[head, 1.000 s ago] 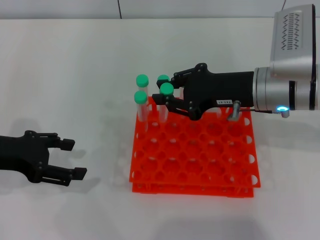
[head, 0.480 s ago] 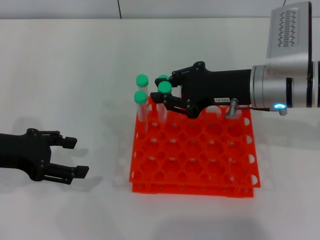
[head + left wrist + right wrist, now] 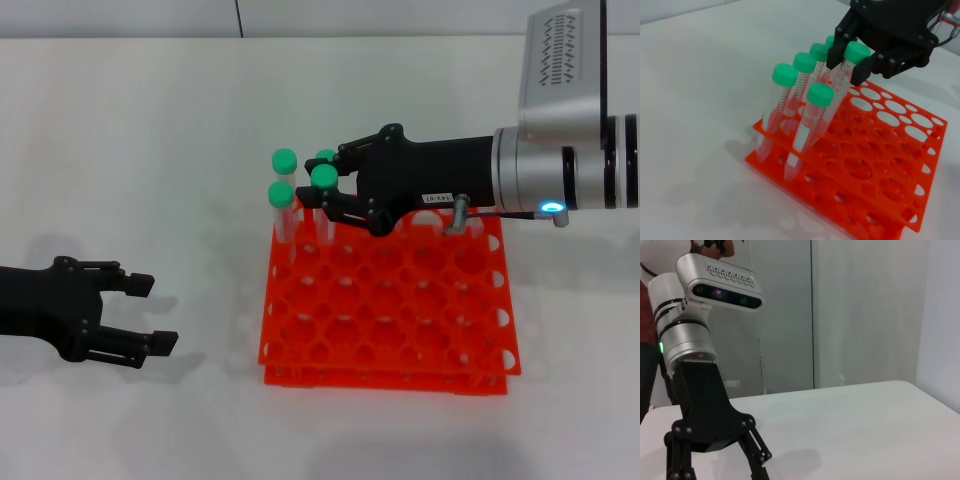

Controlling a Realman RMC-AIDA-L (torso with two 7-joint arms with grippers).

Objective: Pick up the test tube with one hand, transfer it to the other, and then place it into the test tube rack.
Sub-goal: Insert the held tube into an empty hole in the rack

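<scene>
The orange-red test tube rack (image 3: 400, 320) stands mid-table. My right gripper (image 3: 333, 188), black with a small white label, reaches over the rack's far left corner and is shut on the test tube (image 3: 324, 180) just below its green cap. In the left wrist view the test tube (image 3: 841, 82) leans, its lower end down among the rack's (image 3: 890, 165) holes, with the right gripper (image 3: 852, 61) pinching it. My left gripper (image 3: 152, 313) hangs open and empty above the table, left of the rack.
Several other green-capped tubes (image 3: 283, 205) (image 3: 810, 117) stand in the rack's far left holes, close beside the held one. The left arm's silver wrist (image 3: 687, 342) with its green light stands at the left of the right wrist view. White table lies all round.
The right gripper has shifted a little to the left with the tube, whose cap is now closer to the other caps. The left gripper has barely moved.
</scene>
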